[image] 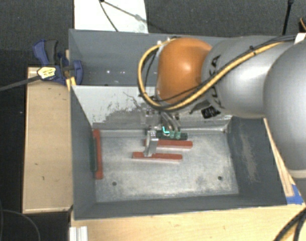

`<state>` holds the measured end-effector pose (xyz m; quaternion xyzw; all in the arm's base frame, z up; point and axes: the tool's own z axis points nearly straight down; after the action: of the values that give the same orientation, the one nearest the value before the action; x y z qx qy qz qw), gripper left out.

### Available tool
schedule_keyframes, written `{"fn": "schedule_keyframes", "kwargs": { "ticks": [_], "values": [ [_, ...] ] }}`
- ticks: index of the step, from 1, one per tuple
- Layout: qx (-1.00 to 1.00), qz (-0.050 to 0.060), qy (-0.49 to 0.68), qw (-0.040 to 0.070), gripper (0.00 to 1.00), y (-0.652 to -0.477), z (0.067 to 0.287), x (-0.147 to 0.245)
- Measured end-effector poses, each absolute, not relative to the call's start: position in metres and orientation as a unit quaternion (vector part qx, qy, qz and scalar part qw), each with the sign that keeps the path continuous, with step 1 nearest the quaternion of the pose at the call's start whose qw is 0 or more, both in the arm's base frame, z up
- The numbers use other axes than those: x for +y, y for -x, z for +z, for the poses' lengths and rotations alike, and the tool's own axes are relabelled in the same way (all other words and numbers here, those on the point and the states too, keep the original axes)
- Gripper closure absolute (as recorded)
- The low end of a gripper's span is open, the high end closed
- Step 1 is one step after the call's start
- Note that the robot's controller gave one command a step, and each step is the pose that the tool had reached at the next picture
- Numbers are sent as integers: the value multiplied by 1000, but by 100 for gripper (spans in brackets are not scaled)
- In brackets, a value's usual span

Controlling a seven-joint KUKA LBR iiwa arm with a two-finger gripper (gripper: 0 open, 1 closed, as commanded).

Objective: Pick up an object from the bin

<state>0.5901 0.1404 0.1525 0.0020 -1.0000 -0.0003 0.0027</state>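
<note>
Gripper low over nearer red bar, perhaps touching, bin centre

Grey bin, scuffed pale. At bin centre, red bar and second red bar; at left wall, red-and-green bar.

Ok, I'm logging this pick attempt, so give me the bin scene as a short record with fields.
bin: grey metal
gripper: low at the bin's centre, at the left ends of two bars
near bar: red, flat on the floor
far bar: red, just behind it
left bar: red and green, along the left wall
</note>
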Motion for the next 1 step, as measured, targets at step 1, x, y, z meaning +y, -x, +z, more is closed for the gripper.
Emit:
{"fn": "schedule_keyframes", "kwargs": {
  "ticks": [1],
  "values": [
    [-1000,1,-21,4,0,-550,72,111]
  ]
}}
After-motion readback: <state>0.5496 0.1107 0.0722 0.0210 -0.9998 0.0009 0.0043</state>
